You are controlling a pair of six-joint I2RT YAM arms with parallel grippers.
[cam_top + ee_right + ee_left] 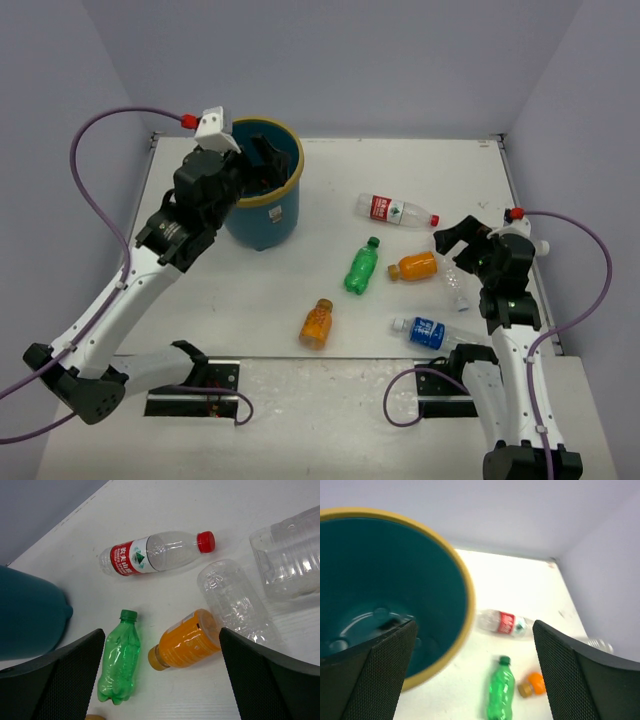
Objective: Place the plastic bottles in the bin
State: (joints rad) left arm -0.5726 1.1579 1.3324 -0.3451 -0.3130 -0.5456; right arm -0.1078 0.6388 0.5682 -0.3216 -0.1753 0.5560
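The teal bin [268,212] with a yellow rim stands at the back left. My left gripper [262,160] is open and empty over its mouth; in the left wrist view [475,675] the bin's inside [395,580] shows, with something blurred at the bottom. On the table lie a red-label bottle [397,210], a green bottle [362,266], two orange bottles [415,266] [317,322], a blue-label bottle [428,331] and a clear bottle [455,283]. My right gripper [455,235] is open and empty, facing the orange bottle [192,640] and green bottle [120,662].
Another clear bottle [290,555] lies at the right, next to the plain clear one [235,602]. The red-label bottle [155,552] lies beyond them. Grey walls close the table at the back and both sides. Black base plates [195,390] sit at the near edge.
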